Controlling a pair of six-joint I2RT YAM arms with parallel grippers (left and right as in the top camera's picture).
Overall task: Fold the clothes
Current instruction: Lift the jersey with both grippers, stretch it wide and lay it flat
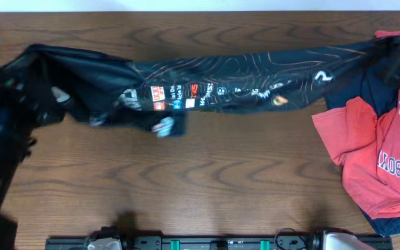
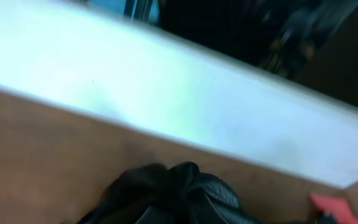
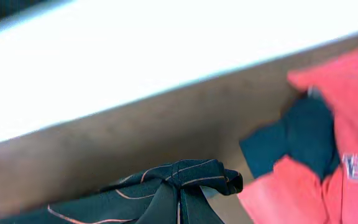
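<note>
The black jersey [image 1: 221, 80], with orange contour lines and white logos, hangs stretched in a long band across the far side of the table. My left gripper [image 1: 37, 62] is shut on its left end, and bunched black cloth shows at the jaws in the left wrist view [image 2: 179, 196]. My right gripper [image 1: 392, 55] is shut on its right end, with pinched cloth showing in the right wrist view [image 3: 185, 180]. A red T-shirt [image 1: 380, 163] lies on a navy T-shirt [image 1: 356, 87] at the right edge.
The wooden table [image 1: 207, 180] runs to a white wall at the back [image 2: 166, 99]. The arm bases stand along the front edge [image 1: 214, 243]. The red shirt [image 3: 303, 193] and the navy shirt [image 3: 291, 143] lie just right of my right gripper.
</note>
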